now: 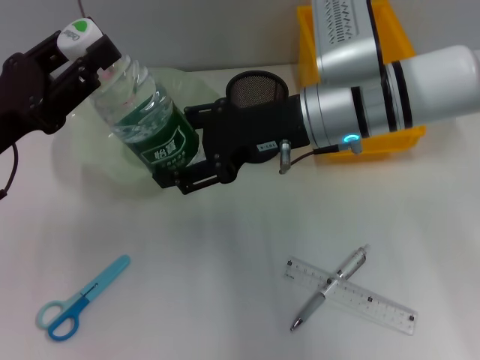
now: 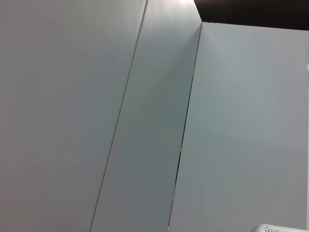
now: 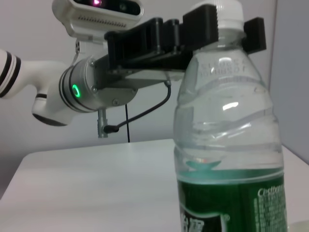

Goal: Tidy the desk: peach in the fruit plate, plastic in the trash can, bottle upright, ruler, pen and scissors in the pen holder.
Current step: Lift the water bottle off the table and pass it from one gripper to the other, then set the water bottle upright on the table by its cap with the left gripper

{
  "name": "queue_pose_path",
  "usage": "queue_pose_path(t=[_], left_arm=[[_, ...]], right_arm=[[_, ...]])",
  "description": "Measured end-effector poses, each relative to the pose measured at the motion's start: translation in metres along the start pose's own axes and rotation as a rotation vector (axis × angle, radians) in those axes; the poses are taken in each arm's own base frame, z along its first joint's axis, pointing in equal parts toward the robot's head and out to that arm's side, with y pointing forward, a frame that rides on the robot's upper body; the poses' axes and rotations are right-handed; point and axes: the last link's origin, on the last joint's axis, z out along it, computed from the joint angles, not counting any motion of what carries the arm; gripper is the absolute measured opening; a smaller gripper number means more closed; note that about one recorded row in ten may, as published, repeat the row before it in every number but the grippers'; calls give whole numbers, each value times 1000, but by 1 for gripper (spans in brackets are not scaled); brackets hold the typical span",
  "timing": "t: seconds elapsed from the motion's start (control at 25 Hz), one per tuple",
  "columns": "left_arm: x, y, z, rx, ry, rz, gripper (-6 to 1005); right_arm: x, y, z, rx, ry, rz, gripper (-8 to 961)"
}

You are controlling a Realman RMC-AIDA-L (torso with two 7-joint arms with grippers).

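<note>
Head view: from above, looking forward and down over the desk (image 1: 225, 247). Right wrist view: level, close on the bottle (image 3: 227, 145), shared with the head view (image 1: 146, 120). Left wrist view: facing blank wall panels (image 2: 96, 116) only

Your left gripper (image 1: 81, 46) reaches in from the left, its black fingers (image 3: 205, 21) closed around the bottle (image 1: 142, 112) at the cap. Your right arm (image 1: 390, 94) stretches across from the right, wrist level, its right gripper (image 1: 176, 154) clamped on the bottle's lower body, fingers either side of the label.
</note>
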Motion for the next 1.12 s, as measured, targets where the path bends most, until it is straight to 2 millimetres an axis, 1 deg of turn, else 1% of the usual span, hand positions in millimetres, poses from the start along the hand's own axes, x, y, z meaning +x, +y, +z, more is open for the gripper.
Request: queue_pose_path(t=[1.12], left_arm=[[6, -3, -1, 20, 31, 8, 444]], right_arm=[[13, 0, -1, 13, 54, 9, 775]])
